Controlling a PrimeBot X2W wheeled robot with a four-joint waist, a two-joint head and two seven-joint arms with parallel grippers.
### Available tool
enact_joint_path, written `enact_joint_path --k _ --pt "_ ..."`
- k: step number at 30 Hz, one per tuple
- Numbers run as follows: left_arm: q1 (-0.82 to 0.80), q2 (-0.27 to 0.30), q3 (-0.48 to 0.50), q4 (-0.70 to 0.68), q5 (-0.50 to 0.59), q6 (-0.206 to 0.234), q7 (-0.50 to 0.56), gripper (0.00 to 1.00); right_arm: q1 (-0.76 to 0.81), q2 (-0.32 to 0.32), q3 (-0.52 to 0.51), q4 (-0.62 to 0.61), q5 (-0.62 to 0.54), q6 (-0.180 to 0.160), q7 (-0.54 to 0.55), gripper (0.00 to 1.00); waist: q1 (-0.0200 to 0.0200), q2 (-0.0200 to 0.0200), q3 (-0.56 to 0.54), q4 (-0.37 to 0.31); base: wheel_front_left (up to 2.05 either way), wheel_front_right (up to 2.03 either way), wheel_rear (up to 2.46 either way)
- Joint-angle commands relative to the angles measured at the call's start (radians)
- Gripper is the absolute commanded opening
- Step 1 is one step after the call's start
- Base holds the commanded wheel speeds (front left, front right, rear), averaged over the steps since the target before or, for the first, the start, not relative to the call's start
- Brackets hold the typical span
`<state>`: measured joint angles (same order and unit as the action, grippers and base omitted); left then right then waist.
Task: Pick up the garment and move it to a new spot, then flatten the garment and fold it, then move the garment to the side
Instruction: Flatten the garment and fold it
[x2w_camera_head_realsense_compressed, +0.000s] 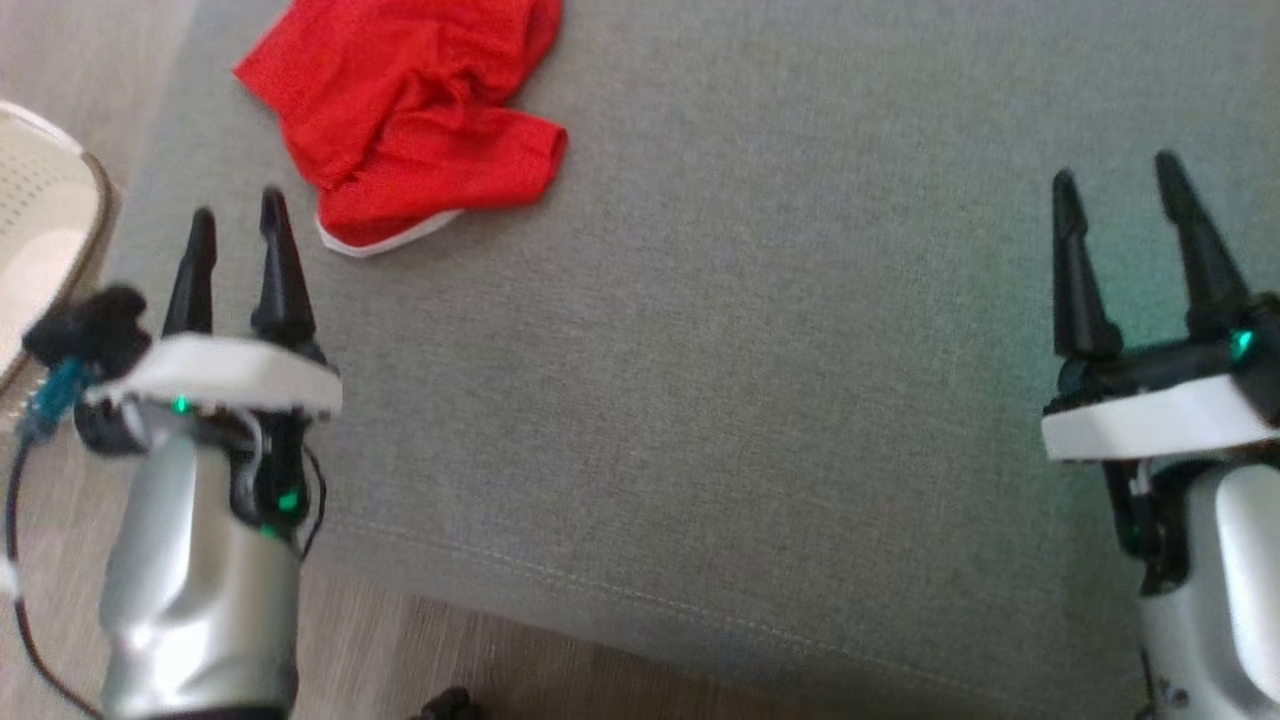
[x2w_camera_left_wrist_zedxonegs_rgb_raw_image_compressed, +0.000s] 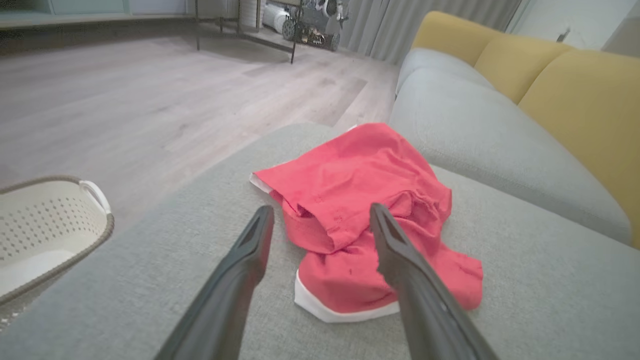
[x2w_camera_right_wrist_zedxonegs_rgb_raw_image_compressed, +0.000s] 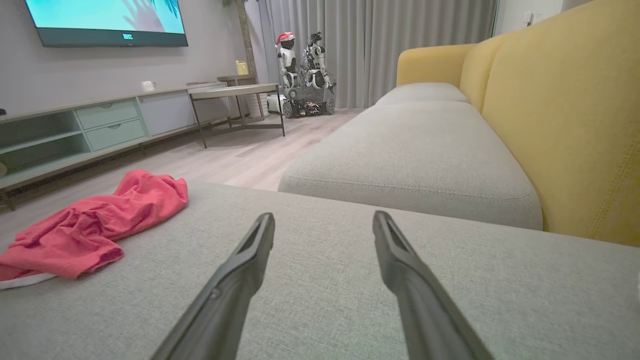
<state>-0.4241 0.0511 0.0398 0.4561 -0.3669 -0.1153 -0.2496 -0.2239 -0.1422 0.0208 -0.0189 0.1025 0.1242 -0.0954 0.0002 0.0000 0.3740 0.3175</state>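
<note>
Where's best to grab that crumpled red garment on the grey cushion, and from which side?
Probably the raised fold amid the crumpled red fabric garment, pinched from above by the open left hand, which sits nearest. Its white hem lies flat on the grey cushion, harder to catch.

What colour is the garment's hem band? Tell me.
White band on the red garment; left wrist view shows it best.

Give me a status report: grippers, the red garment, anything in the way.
Left gripper open, empty, just short of red garment. Right gripper open, empty, over grey cushion. Garment crumpled, untouched. Nothing in the way.
</note>
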Motion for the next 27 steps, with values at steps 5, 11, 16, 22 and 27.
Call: enact_joint_path --k 5,11,16,22,27 --pt "-0.168 0.062 0.004 0.114 -0.029 -0.008 0.027 1.00 -0.034 -0.022 0.020 -0.096 -0.019 0.007 0.036 1.00 -0.0002 0.0000 0.082 -0.023 0.00 0.00 0.00" --pt "-0.311 0.095 -0.007 0.286 -0.051 -0.011 0.054 1.00 -0.043 -0.029 0.037 -0.137 -0.024 0.007 0.058 1.00 -0.0002 0.0000 0.119 -0.048 0.00 0.00 0.00" --pt "-0.399 0.127 0.002 0.426 -0.055 0.007 0.070 1.00 -0.046 -0.021 0.040 -0.143 -0.027 0.007 0.059 1.00 -0.0002 0.0000 0.131 -0.075 0.00 0.00 0.00" --pt "-0.456 0.154 0.001 0.530 -0.086 -0.007 0.056 0.00 -0.048 0.001 0.036 -0.124 -0.026 0.007 0.036 1.00 -0.0002 0.0000 0.123 -0.102 0.00 0.00 0.00" --pt "-0.459 0.180 0.041 0.488 -0.095 -0.007 -0.007 0.00 -0.050 0.019 0.042 -0.089 -0.020 0.007 0.008 1.00 -0.0002 0.0000 0.085 -0.118 0.00 0.00 0.00"
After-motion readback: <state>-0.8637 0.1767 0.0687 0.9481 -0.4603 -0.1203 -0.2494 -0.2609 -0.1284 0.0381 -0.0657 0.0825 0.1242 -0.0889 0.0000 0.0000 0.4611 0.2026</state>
